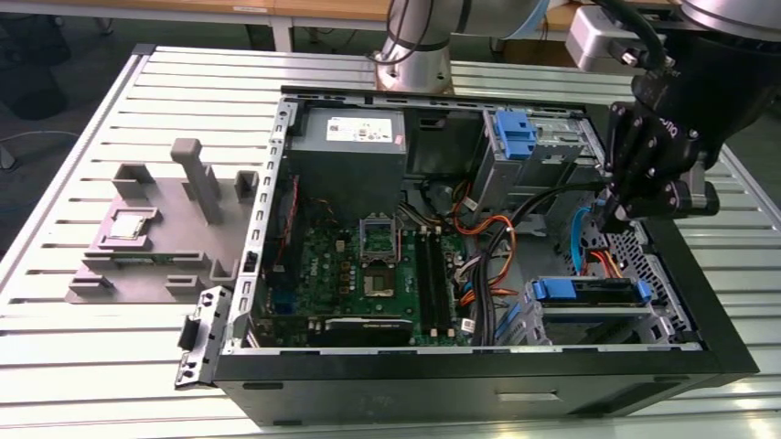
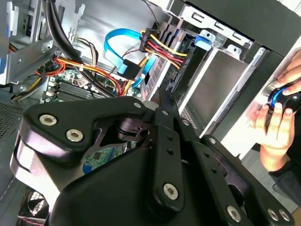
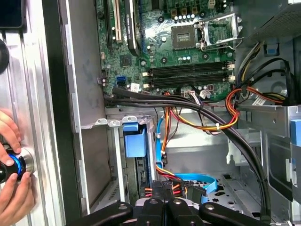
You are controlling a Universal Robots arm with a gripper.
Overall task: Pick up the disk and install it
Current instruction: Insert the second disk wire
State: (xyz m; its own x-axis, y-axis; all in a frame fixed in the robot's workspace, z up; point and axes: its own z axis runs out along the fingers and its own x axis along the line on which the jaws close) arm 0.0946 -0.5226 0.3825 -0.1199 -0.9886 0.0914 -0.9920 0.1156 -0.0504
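Gripper (image 1: 614, 218): hangs inside the open computer case (image 1: 488, 375), close above the drive cage (image 1: 598, 322), likely so it can work the bay from above.
Pincer state: clenched.
Disk (image 1: 586, 291): appears seated edge-on in the drive cage, with its blue carrier end up.
Case contents: motherboard (image 1: 366, 265), power supply (image 1: 347, 137) and loose cables (image 1: 495, 251), which run close beside the cage.
Outside the case: a person's hand (image 3: 11, 188) rests on a blue-lit knob (image 3: 16, 162).
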